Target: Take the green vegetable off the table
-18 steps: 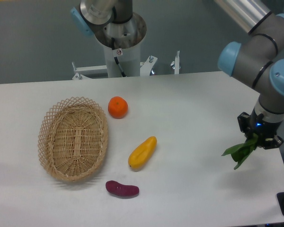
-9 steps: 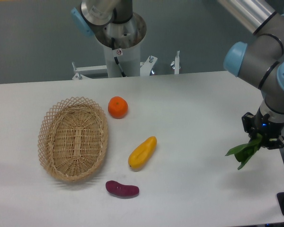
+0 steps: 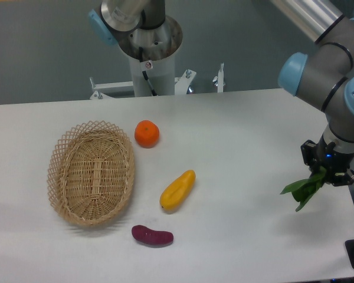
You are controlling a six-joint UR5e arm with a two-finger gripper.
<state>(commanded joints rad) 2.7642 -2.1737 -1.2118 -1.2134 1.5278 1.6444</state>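
The green vegetable (image 3: 302, 190) hangs at the far right, its dark leaves pointing down and left, a short way above the white table (image 3: 236, 130). My gripper (image 3: 327, 175) is shut on its upper stalk end, which the fingers mostly hide. A faint shadow lies on the tabletop below the leaves.
A wicker basket (image 3: 92, 173) lies at the left. An orange fruit (image 3: 147, 134) sits beside its upper rim. A yellow oblong fruit (image 3: 177, 190) lies mid-table and a purple sweet potato (image 3: 152, 235) sits near the front. The table's right edge is close beside the gripper.
The gripper with the green vegetable moved slightly to the right between the earliest frame and half a second ago. Since then it has held still.
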